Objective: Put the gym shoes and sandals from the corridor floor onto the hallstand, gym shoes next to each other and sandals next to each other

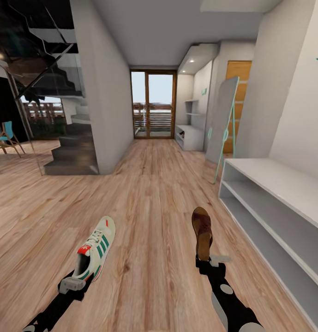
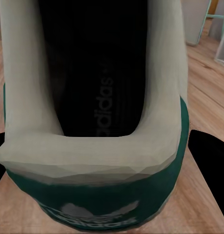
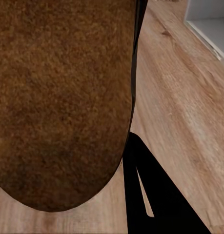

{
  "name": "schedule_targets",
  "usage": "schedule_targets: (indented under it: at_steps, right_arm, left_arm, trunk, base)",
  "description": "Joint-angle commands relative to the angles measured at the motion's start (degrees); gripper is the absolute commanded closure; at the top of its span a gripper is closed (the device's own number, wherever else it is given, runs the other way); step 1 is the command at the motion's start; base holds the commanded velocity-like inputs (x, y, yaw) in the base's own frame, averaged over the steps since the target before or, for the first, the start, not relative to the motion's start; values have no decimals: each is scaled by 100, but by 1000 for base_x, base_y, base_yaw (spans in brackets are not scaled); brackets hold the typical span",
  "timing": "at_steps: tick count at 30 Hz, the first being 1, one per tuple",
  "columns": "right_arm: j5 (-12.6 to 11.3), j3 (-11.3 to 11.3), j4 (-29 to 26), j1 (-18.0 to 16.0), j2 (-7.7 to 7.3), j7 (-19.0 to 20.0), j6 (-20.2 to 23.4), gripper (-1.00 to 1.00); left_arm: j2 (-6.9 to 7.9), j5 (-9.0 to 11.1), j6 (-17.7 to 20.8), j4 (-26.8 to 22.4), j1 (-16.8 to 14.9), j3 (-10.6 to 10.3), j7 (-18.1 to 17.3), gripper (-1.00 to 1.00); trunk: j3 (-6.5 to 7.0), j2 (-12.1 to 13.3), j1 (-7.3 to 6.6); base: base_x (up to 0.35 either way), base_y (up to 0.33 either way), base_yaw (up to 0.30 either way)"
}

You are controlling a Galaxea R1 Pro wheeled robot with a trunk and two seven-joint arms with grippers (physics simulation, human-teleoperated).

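Note:
A cream-white gym shoe (image 1: 96, 249) with green stripes hangs above the corridor floor (image 1: 149, 193), heel toward me, and my left gripper (image 1: 80, 277) is shut on its heel. The left wrist view looks into the shoe's dark opening over its green heel (image 2: 92, 161). A dark-brown sandal (image 1: 201, 230) is held upright over the floor by my right gripper (image 1: 205, 259), shut on its rear end. Its brown surface (image 3: 63, 97) is close up in the right wrist view beside a black finger (image 3: 155, 195). The hallstand (image 1: 190, 137), with wall shelves above, stands far down the corridor on the right.
A low white shelf unit (image 1: 279, 203) runs along the right wall close to me. A tall mirror (image 1: 223, 124) stands on its own teal frame beyond it. Dark stairs (image 1: 71, 154) and a wall column (image 1: 103, 92) are at left. Glass doors (image 1: 153, 105) close the corridor's end.

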Motion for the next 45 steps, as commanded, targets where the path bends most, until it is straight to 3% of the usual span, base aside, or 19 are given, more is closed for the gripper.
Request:
schedule_targets:
  at_steps: [1,23,45]
  right_arm:
    - [41,-33,2,-5,7,-7,-13,100]
    - [41,-33,2,-5,5,-7,-15,100]
    - [41,-33,2,-5,6,-7,-14,100]
  left_arm:
    - [3,67,-12,5,-5,-33,-25,100]
    - [2,67,-12,6,-7,-32,-25,100]
    - [-4,67,-12,3,-6,-38,-25,100]
  trunk:
    - [-6,-2,2]
    - [-6,-2,2]
    - [-6,-2,2]
  base:
    - [346,0,0]
    - [345,5,0]
    - [344,96,0]
